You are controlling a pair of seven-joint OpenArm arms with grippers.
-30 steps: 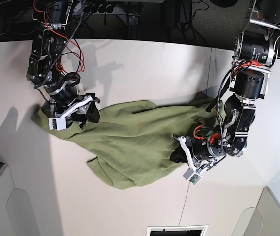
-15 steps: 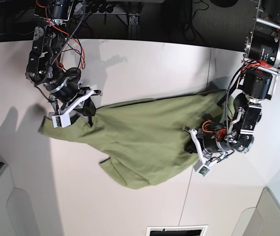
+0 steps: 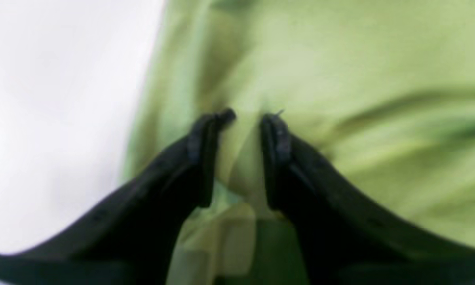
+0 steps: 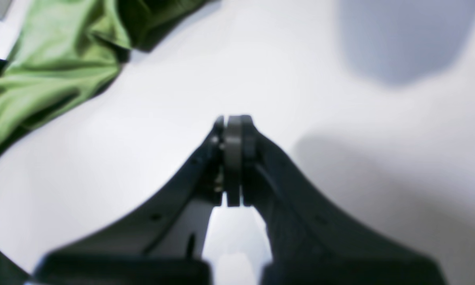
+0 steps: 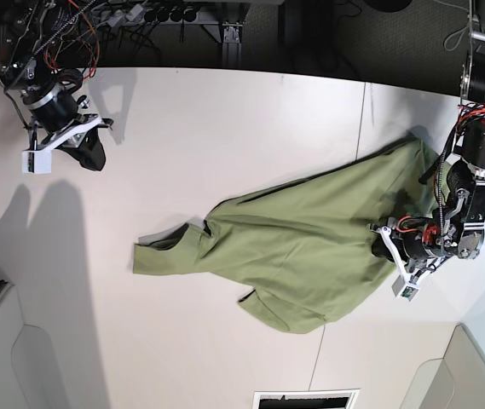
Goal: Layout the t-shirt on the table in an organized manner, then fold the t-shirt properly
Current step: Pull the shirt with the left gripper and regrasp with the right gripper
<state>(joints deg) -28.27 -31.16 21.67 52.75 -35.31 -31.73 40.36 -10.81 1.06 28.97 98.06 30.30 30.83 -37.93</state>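
The green t-shirt (image 5: 297, 243) lay stretched diagonally across the white desk (image 5: 225, 128), its one end under the opening left gripper (image 5: 384, 247), while the closed, empty right gripper (image 5: 89, 153) hovered well apart from its opposite end.

T-shirt (image 5: 302, 239) dragged further toward the left gripper (image 5: 389, 249) side; its far end released and now flat on the table (image 5: 225, 128). Right gripper (image 5: 89, 153) withdrawn well clear of the t-shirt, jaws now pressed together, nothing between them.
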